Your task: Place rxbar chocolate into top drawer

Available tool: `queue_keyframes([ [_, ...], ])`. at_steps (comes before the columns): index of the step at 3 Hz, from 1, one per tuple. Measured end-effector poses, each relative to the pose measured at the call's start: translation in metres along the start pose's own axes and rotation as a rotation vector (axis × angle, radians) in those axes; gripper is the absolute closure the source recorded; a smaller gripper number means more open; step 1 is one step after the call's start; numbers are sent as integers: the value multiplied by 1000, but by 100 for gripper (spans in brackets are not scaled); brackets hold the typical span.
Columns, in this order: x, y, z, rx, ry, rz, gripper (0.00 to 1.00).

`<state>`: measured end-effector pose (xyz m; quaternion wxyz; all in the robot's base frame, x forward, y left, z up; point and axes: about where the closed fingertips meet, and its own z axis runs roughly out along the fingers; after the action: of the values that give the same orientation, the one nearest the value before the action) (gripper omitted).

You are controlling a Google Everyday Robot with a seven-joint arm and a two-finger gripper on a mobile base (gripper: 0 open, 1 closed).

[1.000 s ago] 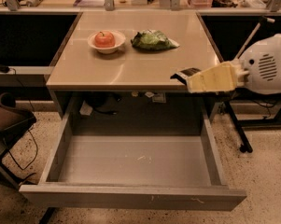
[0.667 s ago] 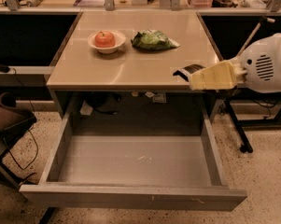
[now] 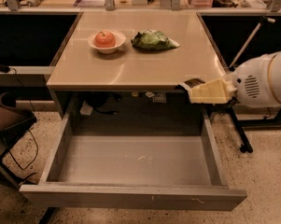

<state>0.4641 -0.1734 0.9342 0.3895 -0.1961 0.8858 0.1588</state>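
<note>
The rxbar chocolate [image 3: 192,83] is a small dark wrapper with pale marks, sticking out from the tip of my gripper [image 3: 194,89]. The gripper has cream fingers on a white arm and comes in from the right. It is shut on the bar, at the right front corner of the beige tabletop [image 3: 130,66], above the drawer's right back corner. The top drawer [image 3: 130,200] is pulled wide open below the tabletop. Its grey inside holds nothing.
A white bowl [image 3: 106,42] with a red fruit and a wrinkly green snack bag [image 3: 154,40] sit at the back of the tabletop. A dark chair [image 3: 9,120] and cables are at the left. A black stand leg [image 3: 238,134] is at the right.
My gripper with the bar has moved a little to the right and down, off the tabletop's front right edge. The drawer, bowl and bag have not moved.
</note>
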Motion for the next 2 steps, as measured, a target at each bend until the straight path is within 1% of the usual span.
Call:
queue_keyframes([
  [1, 61, -40, 57, 124, 23, -37, 100],
  [2, 69, -59, 71, 183, 26, -41, 100],
])
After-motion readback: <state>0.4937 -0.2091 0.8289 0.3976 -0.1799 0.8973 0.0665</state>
